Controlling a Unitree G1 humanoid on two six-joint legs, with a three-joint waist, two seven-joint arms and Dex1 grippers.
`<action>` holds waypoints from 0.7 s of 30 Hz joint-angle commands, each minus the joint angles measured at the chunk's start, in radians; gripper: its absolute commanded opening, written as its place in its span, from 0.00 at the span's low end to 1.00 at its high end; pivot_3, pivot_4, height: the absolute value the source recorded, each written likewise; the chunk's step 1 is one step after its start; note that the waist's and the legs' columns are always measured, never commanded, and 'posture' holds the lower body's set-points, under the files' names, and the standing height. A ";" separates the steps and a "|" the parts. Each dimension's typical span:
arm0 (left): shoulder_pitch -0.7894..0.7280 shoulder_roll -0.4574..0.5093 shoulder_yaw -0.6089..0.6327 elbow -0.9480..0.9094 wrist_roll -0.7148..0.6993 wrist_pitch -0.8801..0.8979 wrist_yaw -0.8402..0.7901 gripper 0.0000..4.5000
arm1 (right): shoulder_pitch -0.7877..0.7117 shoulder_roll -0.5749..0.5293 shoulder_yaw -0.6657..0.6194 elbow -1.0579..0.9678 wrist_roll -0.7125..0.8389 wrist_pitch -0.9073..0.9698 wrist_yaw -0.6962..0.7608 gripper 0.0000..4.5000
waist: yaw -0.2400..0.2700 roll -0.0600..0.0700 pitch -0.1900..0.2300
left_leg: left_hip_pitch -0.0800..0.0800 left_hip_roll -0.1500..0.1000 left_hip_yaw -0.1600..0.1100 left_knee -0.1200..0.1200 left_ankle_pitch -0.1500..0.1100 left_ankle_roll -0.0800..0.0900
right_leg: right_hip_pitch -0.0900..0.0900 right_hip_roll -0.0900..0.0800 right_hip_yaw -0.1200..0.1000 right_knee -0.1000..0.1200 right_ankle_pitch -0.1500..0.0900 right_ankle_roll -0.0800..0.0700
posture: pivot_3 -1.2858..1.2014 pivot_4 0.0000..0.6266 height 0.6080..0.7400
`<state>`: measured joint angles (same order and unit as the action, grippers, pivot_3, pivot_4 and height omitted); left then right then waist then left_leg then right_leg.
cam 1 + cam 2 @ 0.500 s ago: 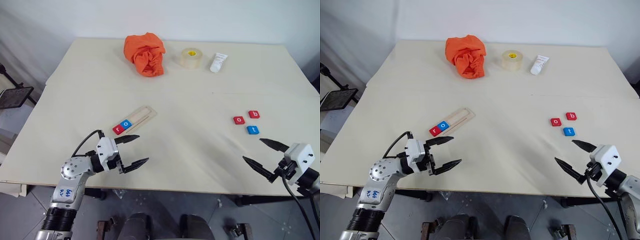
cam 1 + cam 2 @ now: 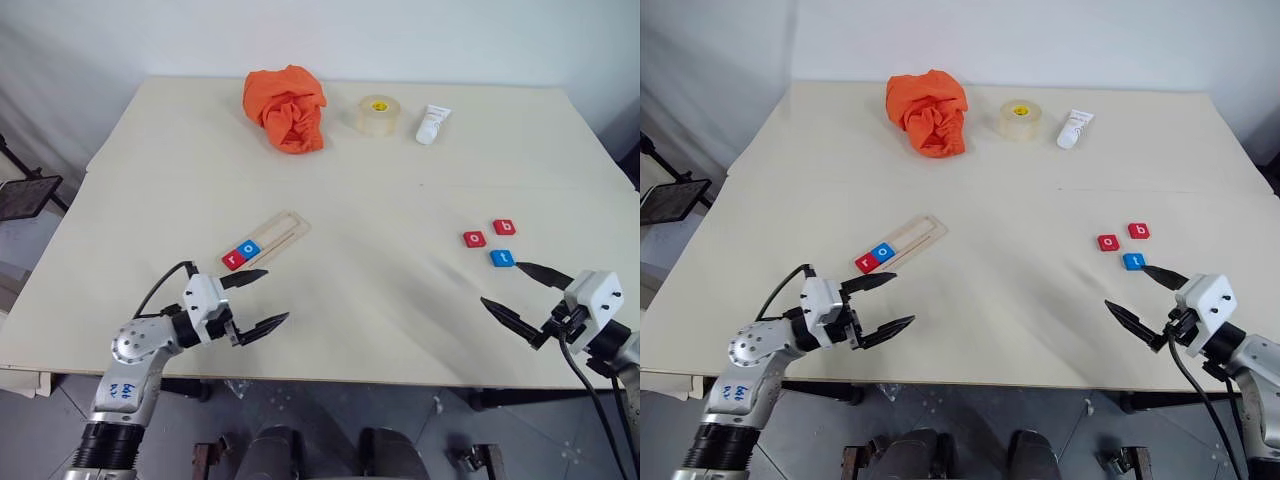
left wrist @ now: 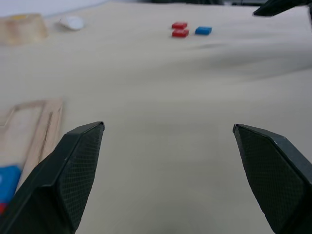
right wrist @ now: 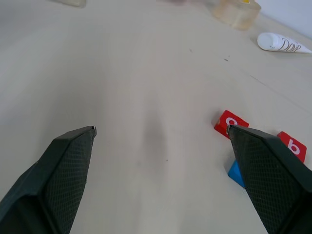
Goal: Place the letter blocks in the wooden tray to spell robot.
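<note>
Blue t block [image 2: 503,258] beside right jaws

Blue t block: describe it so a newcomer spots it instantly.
On the pale table, look to the robot's right side, where three small square blocks lie loose together. The blue t block is nearest the right gripper. It is the sole blue one; the o block and b block are red.

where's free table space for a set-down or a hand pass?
Widest bare patch: table centre, between the wooden tray and the three loose letter blocks. Crowded: the far edge, with orange cloth, tape roll and white tube.
</note>
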<state>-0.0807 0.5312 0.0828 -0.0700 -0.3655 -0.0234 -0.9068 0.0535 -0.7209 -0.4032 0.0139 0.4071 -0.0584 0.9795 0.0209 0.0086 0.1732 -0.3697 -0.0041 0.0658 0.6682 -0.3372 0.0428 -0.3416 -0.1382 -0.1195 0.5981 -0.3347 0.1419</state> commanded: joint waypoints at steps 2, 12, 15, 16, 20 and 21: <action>0.062 0.076 0.095 -0.051 0.004 0.170 0.105 1.00 | -0.041 -0.026 0.000 0.016 0.009 0.002 0.013 1.00 | -0.001 0.000 0.000 | 0.000 0.000 0.000 0.000 0.000 0.000 | 0.000 0.000 0.000 0.000 0.000 0.000 | 0.52 0.24 1.00; 0.132 0.132 0.241 -0.108 -0.107 0.188 0.051 1.00 | -0.125 -0.039 0.047 0.034 0.032 0.023 0.091 1.00 | 0.002 0.000 0.000 | -0.001 -0.001 -0.003 0.001 0.000 0.000 | 0.001 -0.003 0.005 0.000 0.000 0.000 | 0.52 0.24 1.00; 0.077 0.169 0.235 -0.093 -0.103 0.256 0.062 1.00 | -0.160 -0.035 0.061 0.044 0.026 0.025 0.092 1.00 | 0.000 0.000 0.000 | 0.000 -0.001 -0.003 0.001 0.000 0.000 | 0.001 -0.002 0.005 0.000 0.000 0.000 | 0.52 0.24 1.00; 0.044 0.191 0.225 -0.084 -0.095 0.294 0.068 1.00 | -0.172 -0.035 0.067 0.046 0.025 0.026 0.095 1.00 | 0.002 -0.001 0.000 | 0.000 -0.001 -0.002 0.001 0.000 0.000 | 0.001 -0.002 0.004 0.001 0.000 0.000 | 0.52 0.24 1.00; -0.104 0.254 0.162 -0.016 -0.056 0.412 0.076 1.00 | -0.195 -0.037 0.086 0.047 0.026 0.030 0.105 1.00 | 0.004 -0.001 0.000 | 0.000 -0.001 -0.002 0.002 0.000 0.000 | 0.000 -0.002 0.003 0.003 0.000 0.000 | 0.52 0.24 1.00; -0.144 0.266 0.138 0.005 -0.041 0.434 0.075 1.00 | -0.198 -0.035 0.089 0.046 0.024 0.031 0.103 1.00 | 0.003 -0.001 0.001 | 0.000 -0.002 -0.002 0.002 0.000 0.000 | 0.000 -0.002 0.002 0.004 0.000 0.000 | 0.52 0.24 1.00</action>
<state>-0.2068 0.7855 0.2440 -0.0781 -0.4238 0.3816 -0.8325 -0.1405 -0.7427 -0.3070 0.0774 0.4192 -0.0219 1.0783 0.0243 0.0078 0.1737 -0.3702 -0.0057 0.0634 0.6697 -0.3373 0.0428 -0.3419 -0.1399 -0.1190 0.6019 -0.3347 0.1419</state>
